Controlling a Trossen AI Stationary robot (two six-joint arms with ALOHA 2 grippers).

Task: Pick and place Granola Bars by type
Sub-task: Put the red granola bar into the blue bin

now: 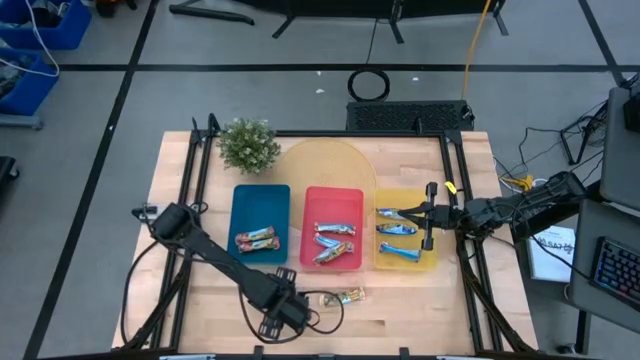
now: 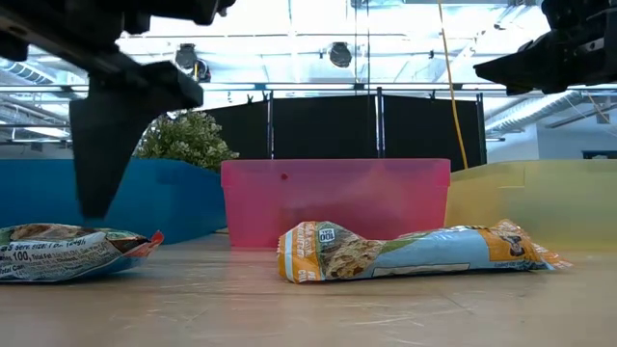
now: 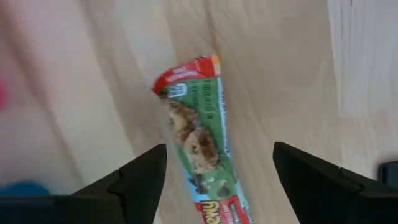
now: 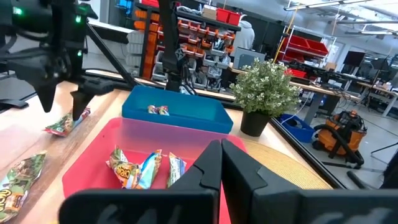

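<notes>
A red-green granola bar [image 3: 200,149] lies flat on the wooden table near its front edge. My left gripper [image 3: 217,180] hangs open just above it, pointing down, one finger on each side, not touching; the low view shows a finger [image 2: 96,145] over the bar [image 2: 67,251]. A second loose bar [image 1: 346,296] lies to its right. Two bars lie in the blue tray [image 1: 240,205], several [image 1: 332,240] in the pink tray [image 1: 312,200] and three blue ones [image 1: 398,232] in the yellow tray [image 1: 432,262]. My right gripper [image 1: 425,213] waits shut above the yellow tray.
A potted plant [image 1: 247,145] stands at the far left of the table, behind the blue tray. A pale round board [image 1: 325,165] lies behind the pink tray. Dark rails [image 1: 200,180] run along the table's left and right sides.
</notes>
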